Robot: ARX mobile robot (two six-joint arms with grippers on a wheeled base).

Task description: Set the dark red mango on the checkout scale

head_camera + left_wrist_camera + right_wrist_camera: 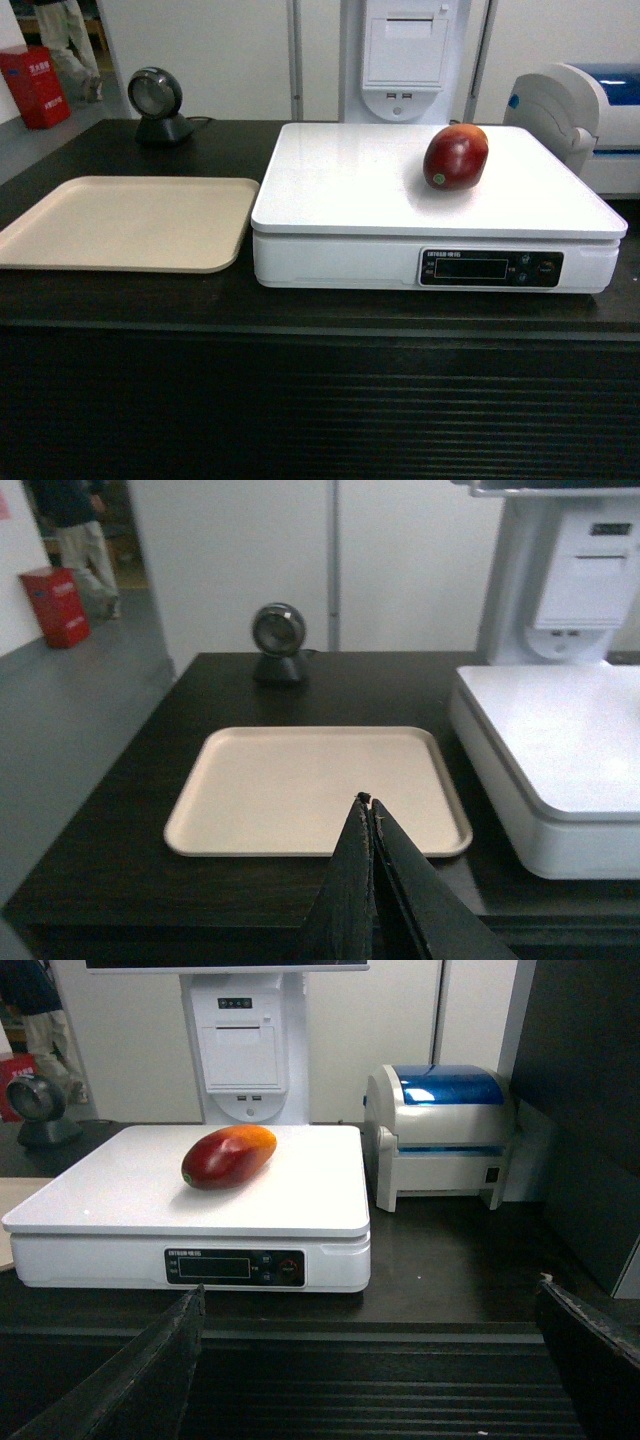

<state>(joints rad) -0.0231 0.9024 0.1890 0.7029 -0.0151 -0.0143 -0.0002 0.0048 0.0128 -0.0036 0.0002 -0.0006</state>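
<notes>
the dark red mango (456, 157) lies on its side on the platform of the scale (400, 200), right of centre, on the checkout (130, 300). my left gripper (365, 802) is closed and empty in front of the beige tray (300, 780). my right gripper (370, 1305) is spread wide, holding nothing, in front of the counter.

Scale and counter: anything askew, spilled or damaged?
Nothing stands out. The mango lies on its side on the scale, toward the back right of the platform, well inside the edges. The tray sits flat and bare beside the scale on the counter. No spills or visible damage.
</notes>
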